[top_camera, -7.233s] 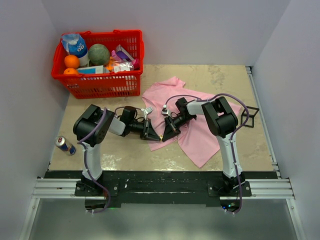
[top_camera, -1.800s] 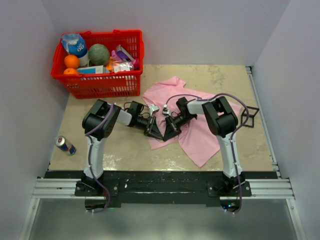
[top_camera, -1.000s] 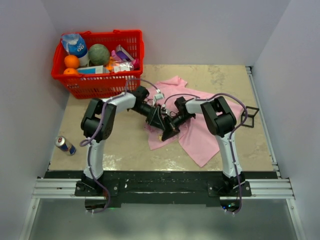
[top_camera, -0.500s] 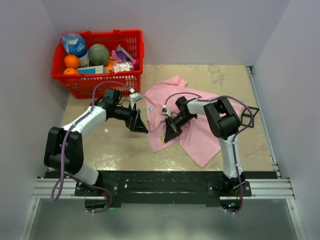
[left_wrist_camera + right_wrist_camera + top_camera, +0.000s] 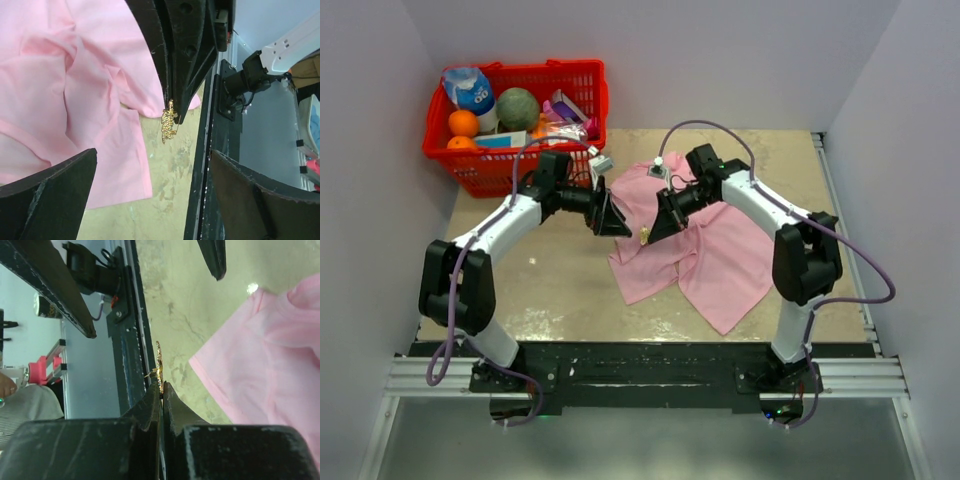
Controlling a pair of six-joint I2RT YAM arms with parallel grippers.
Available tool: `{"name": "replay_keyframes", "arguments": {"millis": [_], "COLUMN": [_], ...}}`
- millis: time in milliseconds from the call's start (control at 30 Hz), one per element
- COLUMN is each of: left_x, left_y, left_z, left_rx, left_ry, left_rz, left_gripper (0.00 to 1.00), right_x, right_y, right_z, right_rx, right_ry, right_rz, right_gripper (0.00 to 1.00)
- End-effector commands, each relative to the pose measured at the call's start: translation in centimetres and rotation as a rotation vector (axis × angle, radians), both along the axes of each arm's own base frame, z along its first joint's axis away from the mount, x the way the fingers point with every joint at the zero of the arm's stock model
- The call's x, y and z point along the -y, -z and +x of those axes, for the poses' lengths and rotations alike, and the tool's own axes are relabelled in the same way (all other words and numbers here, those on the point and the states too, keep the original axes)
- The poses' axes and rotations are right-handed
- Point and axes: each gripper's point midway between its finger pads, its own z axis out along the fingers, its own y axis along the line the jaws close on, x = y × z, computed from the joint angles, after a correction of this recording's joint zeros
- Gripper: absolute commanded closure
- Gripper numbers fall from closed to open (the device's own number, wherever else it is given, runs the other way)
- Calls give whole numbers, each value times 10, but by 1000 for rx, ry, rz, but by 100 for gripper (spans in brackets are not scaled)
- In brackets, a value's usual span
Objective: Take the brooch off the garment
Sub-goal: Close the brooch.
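Right gripper has risen off the pink T-shirt, gold brooch pinched at its fingertips; left gripper spread.

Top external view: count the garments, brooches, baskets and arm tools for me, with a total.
Garment: 1
Brooch: 1, pinched in the right tool, clear of the cloth
Basket: 1
Tools: 2, the left tool open, the right one shut
Total: 5

The brooch hangs above the garment (basket behind-left).
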Motion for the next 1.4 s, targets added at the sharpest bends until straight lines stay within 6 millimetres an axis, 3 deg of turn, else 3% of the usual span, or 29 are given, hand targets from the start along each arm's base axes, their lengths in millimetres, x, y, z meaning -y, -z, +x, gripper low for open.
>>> {"name": "replay_keyframes", "arguments": {"millis": [0, 67, 167, 533, 767, 933, 1067, 1267, 1367], "left_x": [10, 14, 18, 42, 43, 40, 29, 32, 34], "left_y": [-44, -49, -43, -32, -17, -21, -36, -38, -38], "left_z": [-6, -11, -17, -25, -20, -24, -34, -41, -33], "left_rx": [129, 134, 135, 121, 70, 53, -95, -73, -47], "left_ry": [109, 131, 149, 220, 171, 193, 227, 267, 230], "left_rz": [-84, -92, -74, -87, -57, -97, -209, -248, -236], "left_gripper": [2, 6, 8, 11, 18, 25, 32, 39, 42], "right_x": [-4, -5, -6, -7, -7, -4, -2, 1, 2], "right_y": [-47, -53, -61, -52, -58, -59, -60, -54, -51], "right_z": [3, 5, 10, 8, 12, 7, 4, 7, 7], "right_rx": [101, 95, 128, 48, 83, 90, 110, 137, 128], "right_ry": [-34, -31, -19, 31, 49, 45, 43, 57, 60], "right_rz": [118, 130, 132, 120, 115, 109, 102, 72, 65], "right_gripper": [100, 100, 100, 100, 100, 100, 100, 100, 100]}}
